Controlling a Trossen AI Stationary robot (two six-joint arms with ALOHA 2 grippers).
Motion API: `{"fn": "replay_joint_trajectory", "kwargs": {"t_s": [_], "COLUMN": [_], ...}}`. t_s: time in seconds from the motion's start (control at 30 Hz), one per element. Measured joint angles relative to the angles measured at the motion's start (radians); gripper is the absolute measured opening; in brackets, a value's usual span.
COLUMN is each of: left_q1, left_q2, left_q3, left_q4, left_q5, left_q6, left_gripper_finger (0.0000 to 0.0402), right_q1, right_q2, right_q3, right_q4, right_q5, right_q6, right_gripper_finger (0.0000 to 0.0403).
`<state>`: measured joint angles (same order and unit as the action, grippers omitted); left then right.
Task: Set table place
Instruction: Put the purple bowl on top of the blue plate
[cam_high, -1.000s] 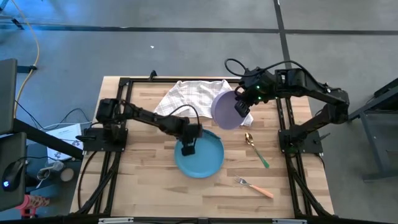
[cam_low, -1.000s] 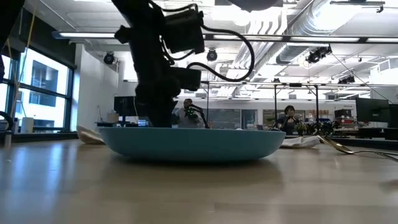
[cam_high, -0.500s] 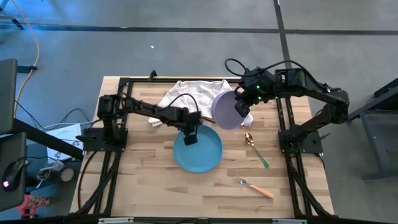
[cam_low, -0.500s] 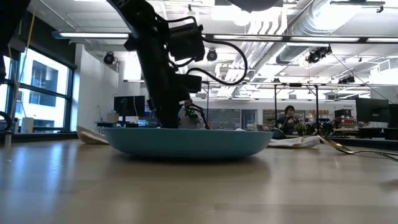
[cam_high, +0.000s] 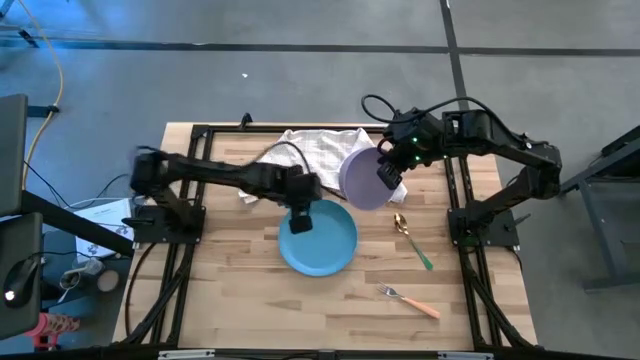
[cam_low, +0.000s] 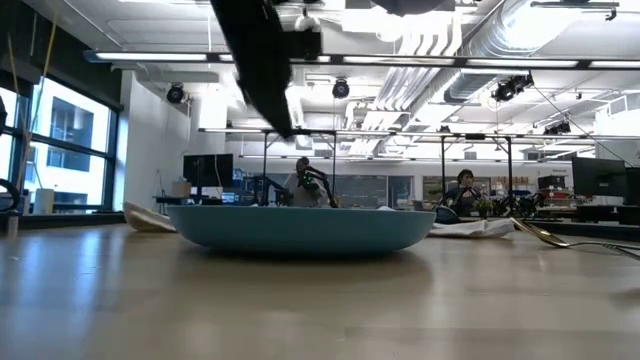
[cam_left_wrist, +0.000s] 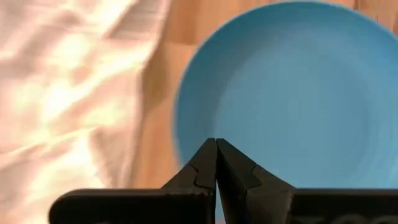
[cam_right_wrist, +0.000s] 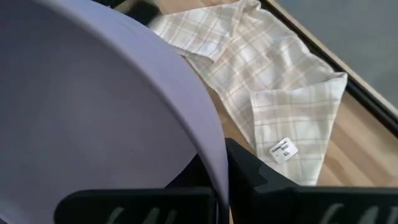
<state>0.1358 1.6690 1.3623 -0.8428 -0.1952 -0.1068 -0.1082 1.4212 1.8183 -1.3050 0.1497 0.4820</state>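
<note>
We pick up the left gripper just left of centre in the high view, hovering over the upper-left rim of the blue plate, fingers pinched together on nothing. The plate lies flat on the wood at centre frame. Above it, the checked cloth sprawls by the table's far edge. Moving right, the right gripper clamps the lavender bowl by its rim, tilted on edge. Further right we see the spoon, and lower right, the fork.
</note>
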Motion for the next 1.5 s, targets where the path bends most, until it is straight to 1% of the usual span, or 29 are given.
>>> {"fn": "replay_joint_trajectory", "kwargs": {"t_s": [0.13, 0.23, 0.37, 0.43, 0.5, 0.6, 0.67, 0.73, 0.9, 1.1, 1.3, 1.5], "left_q1": [-0.039, -0.058, -0.073, -0.073, -0.072, -0.071, -0.071, -0.071, -0.071, -0.071, -0.071, -0.071], "left_q2": [-0.161, -0.305, -0.496, -0.577, -0.646, -0.718, -0.748, -0.766, -0.760, -0.712, -0.670, -0.656], "left_q3": [0.054, 0.077, 0.081, 0.081, 0.081, 0.081, 0.081, 0.081, 0.081, 0.081, 0.080, 0.080], "left_q4": [-0.253, -0.434, -0.604, -0.658, -0.694, -0.729, -0.729, -0.729, -0.729, -0.729, -0.728, -0.728], "left_q5": [-0.146, -0.248, -0.351, -0.371, -0.377, -0.387, -0.392, -0.393, -0.394, -0.392, -0.386, -0.381], "left_q6": [-0.076, -0.197, -0.375, -0.440, -0.478, -0.506, -0.507, -0.503, -0.479, -0.447, -0.423, -0.413], "left_gripper_finger": [0.0000, 0.0000, 0.0000, 0.0000, 0.0000, 0.0000, 0.0000, 0.0000, 0.0000, 0.0000, 0.0000, 0.0000], "right_q1": [0.035, 0.071, 0.104, 0.110, 0.108, 0.096, 0.087, 0.081, 0.068, 0.061, 0.063, 0.061], "right_q2": [0.020, 0.057, 0.153, 0.221, 0.298, 0.411, 0.482, 0.552, 0.708, 0.864, 0.935, 0.938], "right_q3": [0.000, 0.000, 0.000, 0.000, 0.000, 0.000, 0.016, 0.054, 0.184, 0.328, 0.380, 0.359], "right_q4": [-0.003, 0.000, 0.016, 0.032, 0.076, 0.161, 0.181, 0.174, 0.102, -0.074, -0.086, -0.067], "right_q5": [-0.002, -0.003, -0.014, -0.057, -0.117, -0.197, -0.232, -0.236, -0.235, -0.265, -0.287, -0.288], "right_q6": [0.029, 0.066, 0.125, 0.146, 0.134, 0.098, 0.080, 0.058, 0.033, -0.029, -0.088, -0.121], "right_gripper_finger": [0.0000, 0.0000, 0.0000, 0.0000, 0.0000, 0.0000, 0.0000, 0.0000, 0.0000, 0.0000, 0.0000, 0.0000]}}
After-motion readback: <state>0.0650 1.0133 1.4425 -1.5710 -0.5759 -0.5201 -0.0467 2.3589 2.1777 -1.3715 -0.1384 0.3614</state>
